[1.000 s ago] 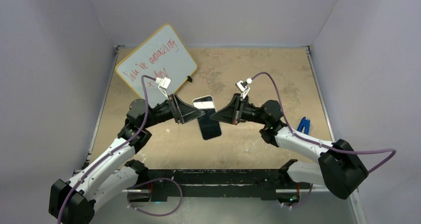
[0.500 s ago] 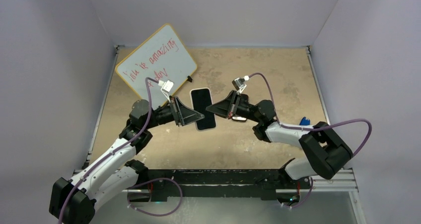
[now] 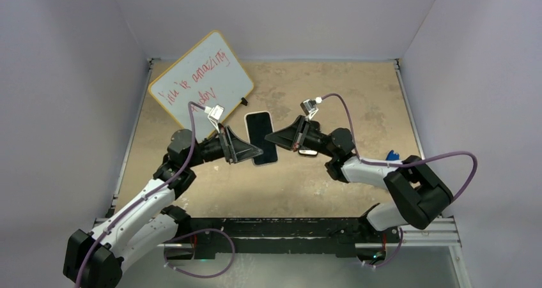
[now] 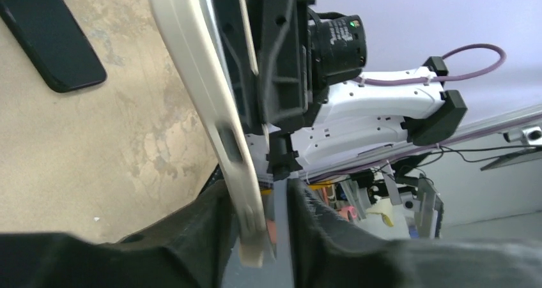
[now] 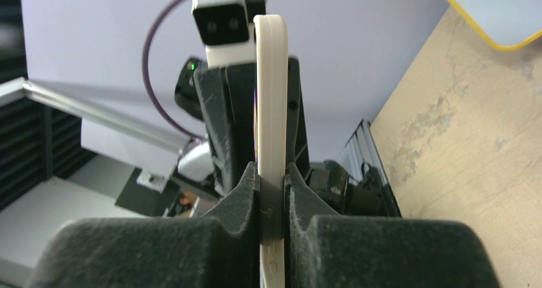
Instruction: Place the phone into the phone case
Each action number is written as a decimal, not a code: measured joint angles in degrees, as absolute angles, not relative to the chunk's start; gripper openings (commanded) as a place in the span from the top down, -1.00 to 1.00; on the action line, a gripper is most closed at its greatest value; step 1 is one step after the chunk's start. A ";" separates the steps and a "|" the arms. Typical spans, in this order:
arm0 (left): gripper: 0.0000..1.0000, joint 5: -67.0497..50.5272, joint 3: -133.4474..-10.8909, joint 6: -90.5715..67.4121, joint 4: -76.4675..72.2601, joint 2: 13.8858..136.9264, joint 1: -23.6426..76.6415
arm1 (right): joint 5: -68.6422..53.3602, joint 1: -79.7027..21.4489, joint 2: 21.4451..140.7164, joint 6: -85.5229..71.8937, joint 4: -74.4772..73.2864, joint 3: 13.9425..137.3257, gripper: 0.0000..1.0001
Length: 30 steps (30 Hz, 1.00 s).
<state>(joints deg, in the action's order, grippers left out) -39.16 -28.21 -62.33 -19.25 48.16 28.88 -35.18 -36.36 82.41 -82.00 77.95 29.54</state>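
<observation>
The phone case (image 3: 259,125), whitish-rimmed with a dark face up, hangs above the table between both grippers. My left gripper (image 3: 255,151) is partly open at its near-left edge; in the left wrist view the case's whitish edge (image 4: 192,77) runs up from my left gripper (image 4: 268,198). My right gripper (image 3: 268,138) is shut on its right edge; the right wrist view shows the case rim (image 5: 271,77) clamped in my right gripper (image 5: 273,186). A black phone (image 4: 51,39) lies flat on the table. I cannot tell whether the case holds anything.
The yellow-framed whiteboard (image 3: 198,77) with red writing lies at the far left, its corner also in the right wrist view (image 5: 492,7). A small white-and-dark object (image 3: 307,152) peeks from under the right arm. A blue object (image 3: 391,157) lies at the right.
Over the last second the case went from tilted to level and moved toward the far side. The right arm swung in closer. Little has changed in the last half second.
</observation>
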 measured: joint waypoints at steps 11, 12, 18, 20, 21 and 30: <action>0.85 -41.91 -23.55 -67.11 -28.73 48.07 28.82 | -27.16 -35.22 82.32 -86.11 77.49 29.54 1.00; 1.00 -41.93 -23.16 -67.77 -29.15 48.34 28.82 | -26.68 -35.18 82.35 -86.54 77.52 29.54 1.00; 1.00 -41.08 -24.14 -66.48 -25.50 48.40 28.80 | -26.11 -35.07 82.63 -86.24 76.95 29.54 1.00; 1.00 -40.27 -25.91 -64.49 -21.28 48.25 28.80 | -26.09 -34.87 82.81 -86.08 76.64 29.54 1.00; 0.96 -39.68 -27.33 -63.11 -17.98 48.07 28.84 | -26.09 -34.83 82.81 -85.93 76.55 29.54 1.00; -0.04 -37.26 -30.72 -59.00 -9.45 46.85 28.88 | -26.28 -34.61 82.50 -84.36 74.76 29.54 1.00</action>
